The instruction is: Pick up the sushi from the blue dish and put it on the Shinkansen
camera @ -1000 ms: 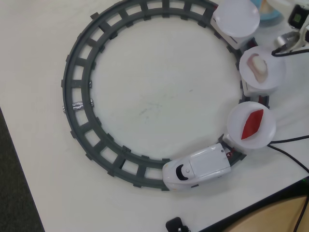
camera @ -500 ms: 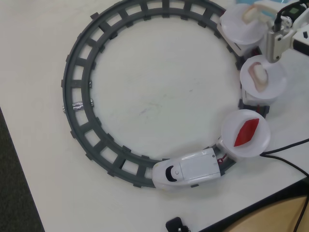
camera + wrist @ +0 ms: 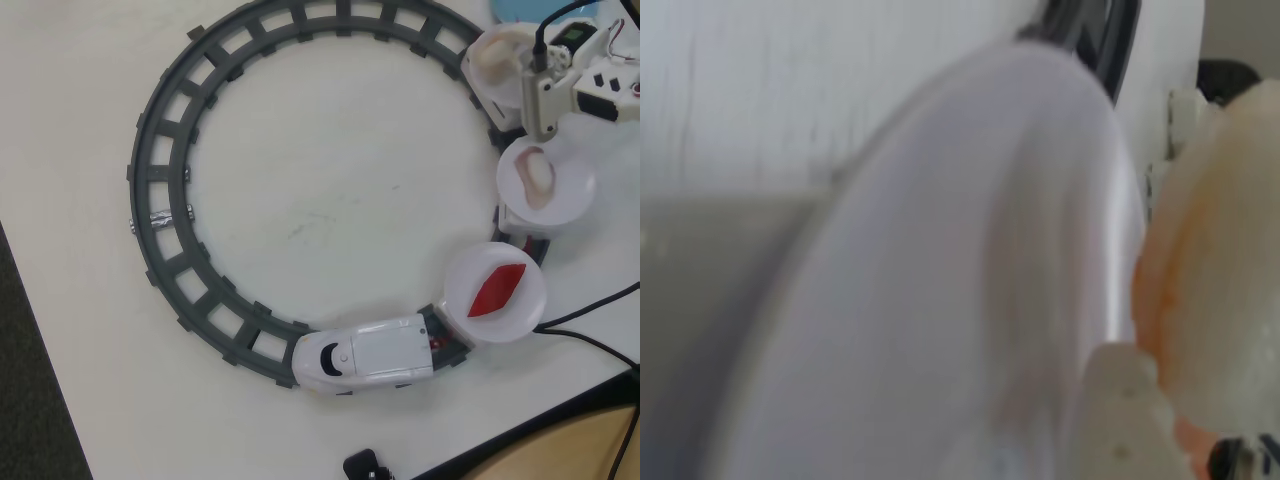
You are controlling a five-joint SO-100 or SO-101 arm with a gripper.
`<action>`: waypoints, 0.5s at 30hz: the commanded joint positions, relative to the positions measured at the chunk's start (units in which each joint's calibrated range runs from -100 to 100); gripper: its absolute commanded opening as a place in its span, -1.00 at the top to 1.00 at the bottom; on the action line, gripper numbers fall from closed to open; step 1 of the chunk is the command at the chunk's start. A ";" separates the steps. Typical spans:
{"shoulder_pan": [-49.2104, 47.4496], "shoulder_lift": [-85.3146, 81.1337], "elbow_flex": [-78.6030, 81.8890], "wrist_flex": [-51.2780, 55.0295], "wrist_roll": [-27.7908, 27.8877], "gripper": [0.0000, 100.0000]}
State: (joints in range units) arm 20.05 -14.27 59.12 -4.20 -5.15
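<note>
Shinkansen (image 3: 365,355) sits on grey circular track (image 3: 170,250) near table's bottom edge. Three white plates trail up right side: red piece (image 3: 497,288), cream sushi (image 3: 535,176), gripper (image 3: 500,62) over top-right plate.

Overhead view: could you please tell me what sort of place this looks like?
Probably a hobby or lab desk: a pale table holding a toy train on a grey track, loose cables, and a small robot arm.
</note>
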 commanded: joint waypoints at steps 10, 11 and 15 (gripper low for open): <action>-0.33 -9.23 -5.71 24.95 0.33 0.37; 0.55 -11.07 -5.98 26.24 0.33 0.36; 6.54 -20.26 -7.68 27.61 0.12 0.35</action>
State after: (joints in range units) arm 22.80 -26.74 55.43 22.75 -4.94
